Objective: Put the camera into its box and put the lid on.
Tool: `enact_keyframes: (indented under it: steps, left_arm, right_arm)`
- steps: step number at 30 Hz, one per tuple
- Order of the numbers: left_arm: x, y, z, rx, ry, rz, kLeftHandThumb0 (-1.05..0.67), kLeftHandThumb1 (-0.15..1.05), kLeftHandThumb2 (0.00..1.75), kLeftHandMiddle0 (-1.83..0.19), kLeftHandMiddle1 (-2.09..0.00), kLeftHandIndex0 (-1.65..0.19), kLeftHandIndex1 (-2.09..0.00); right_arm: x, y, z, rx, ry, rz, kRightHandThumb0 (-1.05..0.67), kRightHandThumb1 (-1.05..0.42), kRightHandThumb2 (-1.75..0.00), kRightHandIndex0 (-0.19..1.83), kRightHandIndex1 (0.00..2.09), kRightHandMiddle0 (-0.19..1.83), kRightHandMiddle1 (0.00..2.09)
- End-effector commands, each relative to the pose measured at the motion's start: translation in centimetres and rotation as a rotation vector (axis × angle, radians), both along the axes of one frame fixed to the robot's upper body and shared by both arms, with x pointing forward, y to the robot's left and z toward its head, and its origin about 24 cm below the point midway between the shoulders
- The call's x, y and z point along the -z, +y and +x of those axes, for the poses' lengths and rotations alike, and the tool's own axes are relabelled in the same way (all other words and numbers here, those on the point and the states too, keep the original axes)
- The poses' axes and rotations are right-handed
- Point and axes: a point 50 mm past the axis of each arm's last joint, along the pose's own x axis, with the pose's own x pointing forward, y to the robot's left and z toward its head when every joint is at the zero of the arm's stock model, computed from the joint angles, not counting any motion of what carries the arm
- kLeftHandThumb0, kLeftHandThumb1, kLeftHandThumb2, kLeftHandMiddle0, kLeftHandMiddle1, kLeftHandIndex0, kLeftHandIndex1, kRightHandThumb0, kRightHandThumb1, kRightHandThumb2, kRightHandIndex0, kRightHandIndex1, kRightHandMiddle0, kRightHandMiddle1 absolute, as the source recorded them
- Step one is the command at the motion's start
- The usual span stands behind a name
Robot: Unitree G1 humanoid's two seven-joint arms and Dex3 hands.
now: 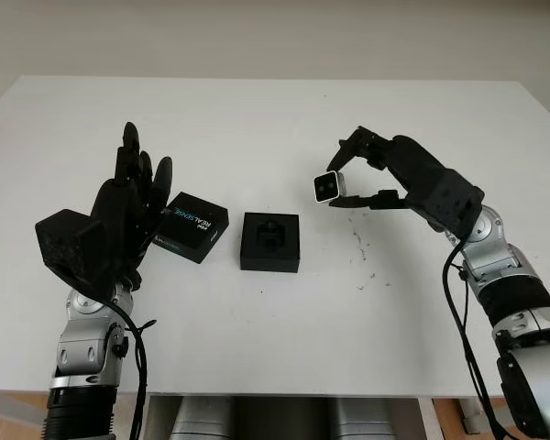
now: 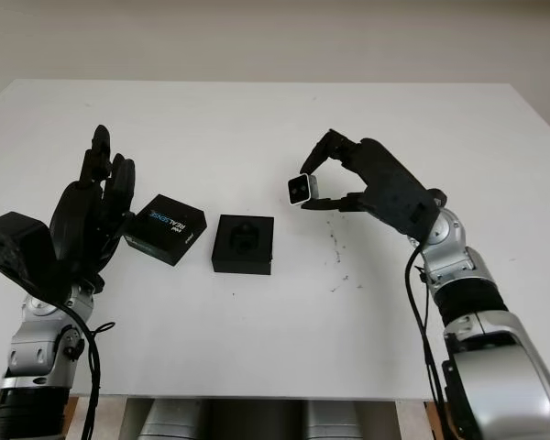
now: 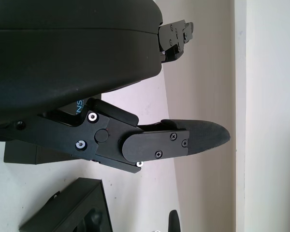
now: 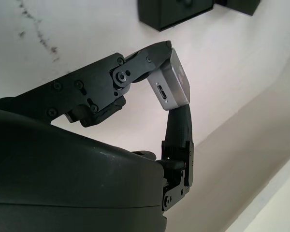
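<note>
My right hand [image 1: 341,180] is raised above the table at centre right, shut on a small silver camera [image 1: 327,186] whose lens face points toward me; the camera [image 4: 175,83] is pinched between fingertips. The open black box [image 1: 270,241] with its moulded insert sits on the table, below and to the left of the camera. The black lid [image 1: 193,226] printed "RealSense" lies just left of the box. My left hand [image 1: 133,197] is open, upright beside the lid's left edge, held well above the table, clear of it.
The white table [image 1: 275,119] stretches around the objects. Small dark scuff marks [image 1: 359,247] lie on the surface right of the box. The table's front edge [image 1: 284,396] runs near my arms.
</note>
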Motion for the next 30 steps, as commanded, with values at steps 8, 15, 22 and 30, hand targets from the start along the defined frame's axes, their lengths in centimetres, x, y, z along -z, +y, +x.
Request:
enact_keyframes:
  steps: [8, 15, 22, 30]
  left_arm:
    - [-0.6, 0.5, -0.2, -0.013, -0.014, 0.019, -0.69, 1.05, 0.48, 0.19, 0.00, 0.19, 0.00]
    - [-0.6, 0.5, -0.2, -0.010, -0.013, 0.020, -0.69, 1.05, 0.50, 0.19, 0.00, 0.19, 0.00]
    - [-0.5, 0.6, -0.2, -0.017, -0.013, 0.025, -0.69, 1.05, 0.50, 0.19, 0.00, 0.19, 0.00]
    - [-0.6, 0.5, -0.2, -0.015, -0.010, 0.026, -0.71, 1.05, 0.49, 0.19, 0.00, 0.19, 0.00]
  right_arm:
    - [-0.7, 2.1, -0.8, -0.079, 0.042, 0.252, -0.38, -0.97, -0.05, 0.25, 0.01, 0.21, 1.80]
    - [0.0, 3.8, -1.1, -0.139, 0.117, 0.253, -0.44, -0.96, -0.05, 0.22, 0.00, 0.24, 1.79]
    - [1.2, 5.2, -1.0, -0.172, 0.187, 0.279, -0.38, -0.94, -0.05, 0.20, 0.01, 0.29, 1.76]
    - [2.5, 6.3, -1.1, -0.197, 0.263, 0.292, -0.43, -0.92, -0.05, 0.20, 0.02, 0.32, 1.78]
